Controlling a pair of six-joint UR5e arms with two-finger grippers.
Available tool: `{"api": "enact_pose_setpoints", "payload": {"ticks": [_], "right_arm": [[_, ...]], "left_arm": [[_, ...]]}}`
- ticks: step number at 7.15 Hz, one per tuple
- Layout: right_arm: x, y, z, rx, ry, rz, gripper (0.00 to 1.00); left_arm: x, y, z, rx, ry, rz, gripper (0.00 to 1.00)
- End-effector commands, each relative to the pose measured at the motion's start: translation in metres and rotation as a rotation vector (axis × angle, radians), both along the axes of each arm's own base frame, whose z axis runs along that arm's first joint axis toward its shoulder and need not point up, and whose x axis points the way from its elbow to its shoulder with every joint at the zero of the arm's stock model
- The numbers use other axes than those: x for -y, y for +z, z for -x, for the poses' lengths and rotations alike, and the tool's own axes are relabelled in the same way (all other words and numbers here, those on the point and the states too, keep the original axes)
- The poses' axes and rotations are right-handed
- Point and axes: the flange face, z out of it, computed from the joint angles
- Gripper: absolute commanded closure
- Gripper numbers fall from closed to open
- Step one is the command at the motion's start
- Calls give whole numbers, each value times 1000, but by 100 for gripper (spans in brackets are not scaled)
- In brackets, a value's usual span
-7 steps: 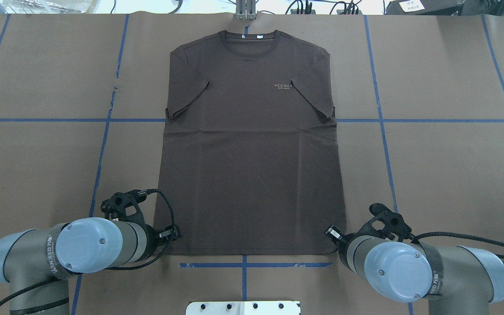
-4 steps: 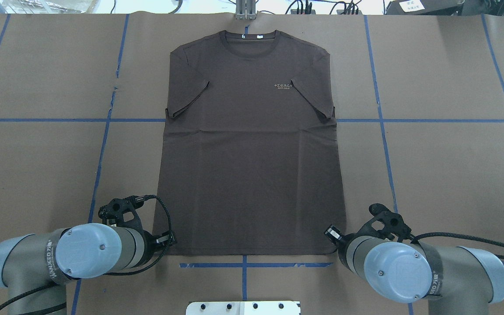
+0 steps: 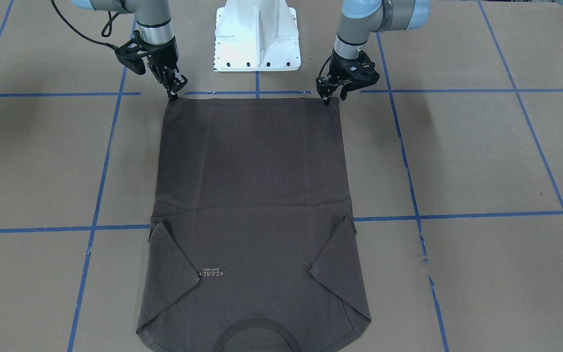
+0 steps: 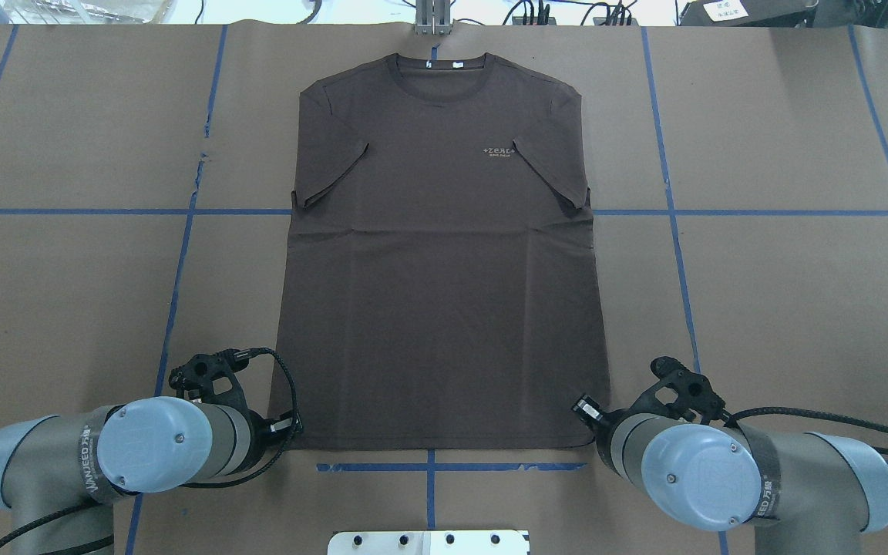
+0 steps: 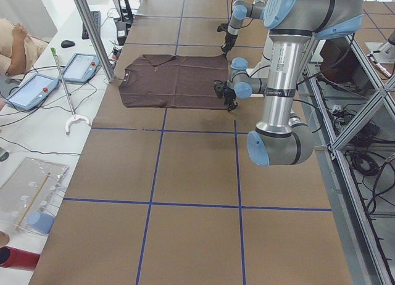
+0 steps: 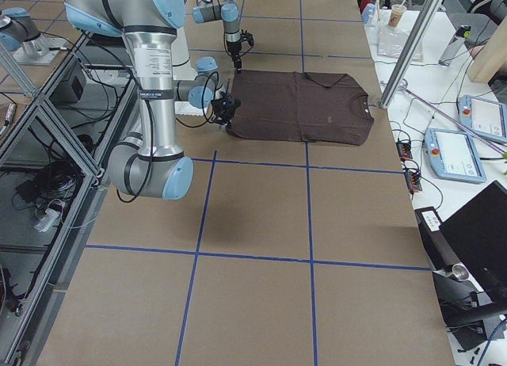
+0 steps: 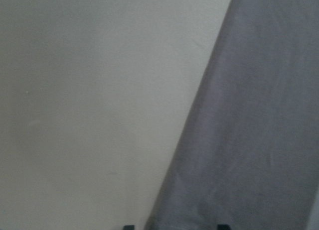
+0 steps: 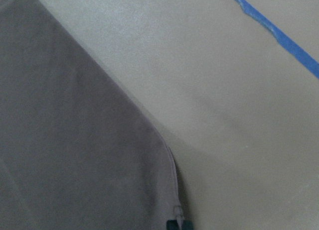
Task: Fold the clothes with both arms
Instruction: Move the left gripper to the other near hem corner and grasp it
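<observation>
The clothes are one dark brown T-shirt, lying flat with its collar at the far edge and both sleeves folded inward. In the front view, my left gripper stands at the shirt's near hem corner on my left. Its wrist view shows the fingertips apart, open, with the shirt edge running between them. My right gripper sits at the opposite hem corner. In its wrist view the right gripper is shut on the tip of that corner.
The white pedestal base stands just behind the hem between the arms. Blue tape lines cross the brown table cover. A metal post stands beyond the collar. Tablets and a person's arm lie off the far end.
My left arm has drawn back and outward toward the near left hem corner. The right arm and the shirt have not moved.
</observation>
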Motion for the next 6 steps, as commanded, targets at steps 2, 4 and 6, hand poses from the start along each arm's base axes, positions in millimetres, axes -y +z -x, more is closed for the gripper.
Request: {"api": "enact_pose_setpoints", "payload": {"ticks": [2,4,6], "right_arm": [[2,0,-1,1,5,0,100],[5,0,-3,-1,9,0,100],[8,-7,-13,18,16,-1,100]], "left_arm": [[-1,-1,1,-4,7,4,100],[-1,-7,2,-16,4,4,100],[-5,-29,17,-48,-1,5,100]]}}
